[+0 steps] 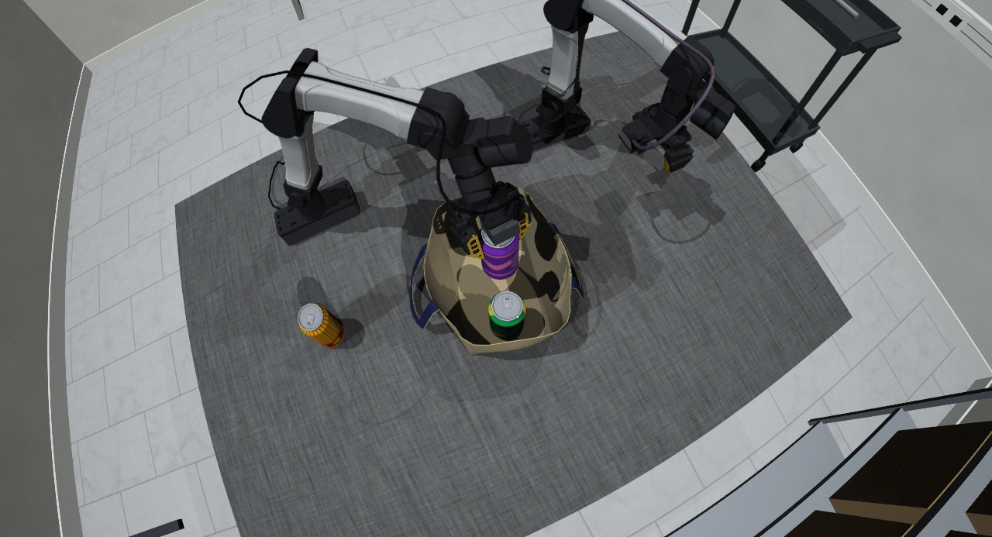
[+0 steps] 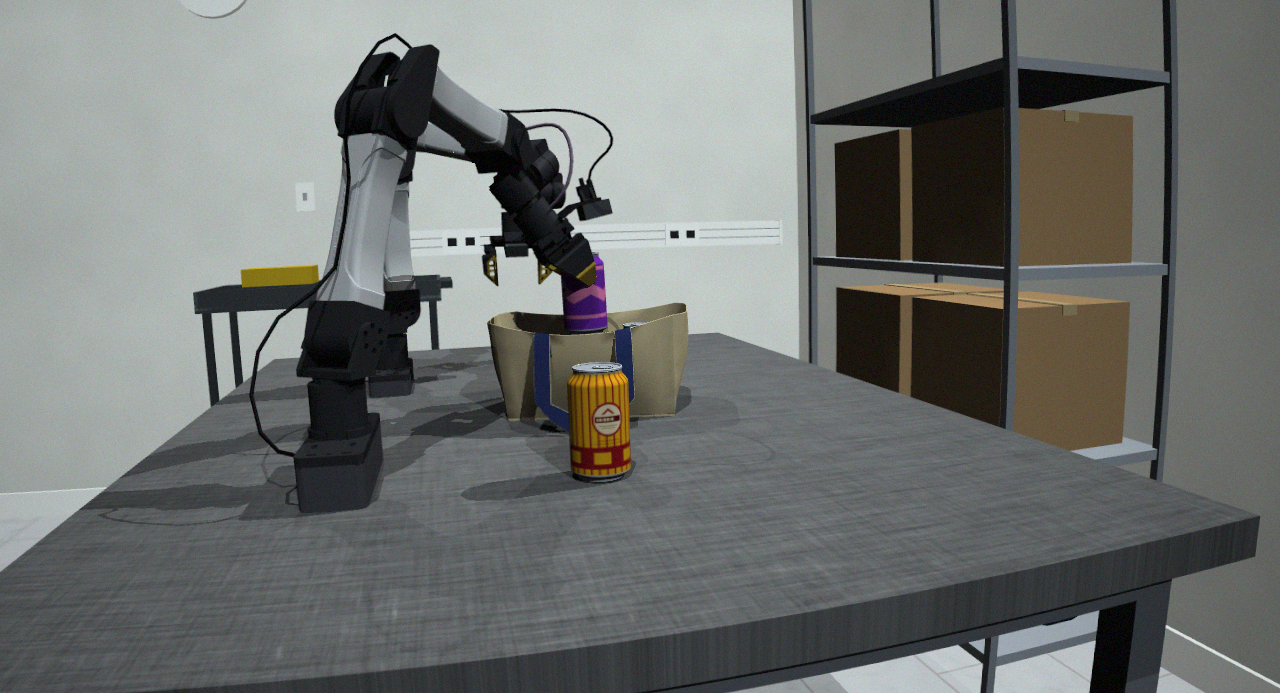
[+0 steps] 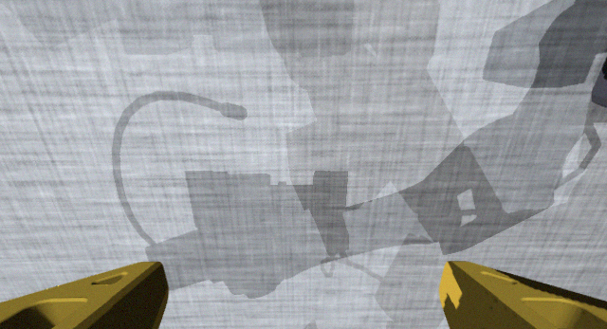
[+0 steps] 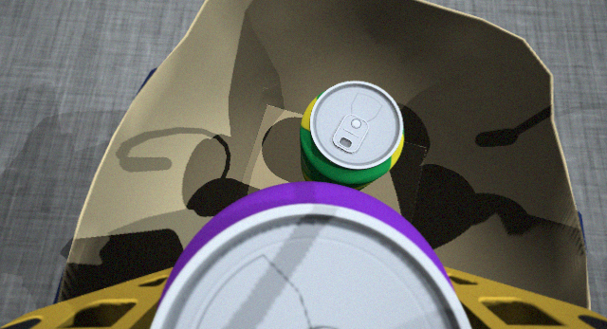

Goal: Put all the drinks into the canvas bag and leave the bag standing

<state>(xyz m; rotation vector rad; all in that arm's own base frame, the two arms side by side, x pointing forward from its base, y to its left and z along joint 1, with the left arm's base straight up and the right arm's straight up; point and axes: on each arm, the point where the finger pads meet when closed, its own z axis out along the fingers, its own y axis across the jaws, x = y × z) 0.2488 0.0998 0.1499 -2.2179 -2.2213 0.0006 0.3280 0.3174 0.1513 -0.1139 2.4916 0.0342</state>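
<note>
Against a pale wall (image 2: 698, 134) and a metal shelf (image 2: 1011, 196) of cardboard boxes (image 2: 1069, 187), you have a grey table (image 1: 485, 450) (image 2: 760, 546) (image 3: 379, 82) (image 4: 28, 35) with the canvas bag (image 1: 441, 263) (image 2: 657, 367) (image 4: 137, 135) standing on it, walls up. Your right gripper (image 1: 499, 235) (image 2: 586, 274) (image 4: 306, 278) has its fingers well apart, clamped on the purple can (image 1: 501, 259) (image 2: 585, 306) (image 4: 308, 267), which it holds nearly upright at the bag's mouth. The green can (image 1: 506, 324) (image 2: 633, 324) (image 4: 356, 125) stands inside the bag. The orange can (image 1: 323, 325) (image 2: 599, 420) stands upright on the table, outside the bag. Your left gripper (image 1: 674, 163) (image 2: 517, 273) (image 3: 303, 275) hangs above the table, fingers wide open, holding nothing
</note>
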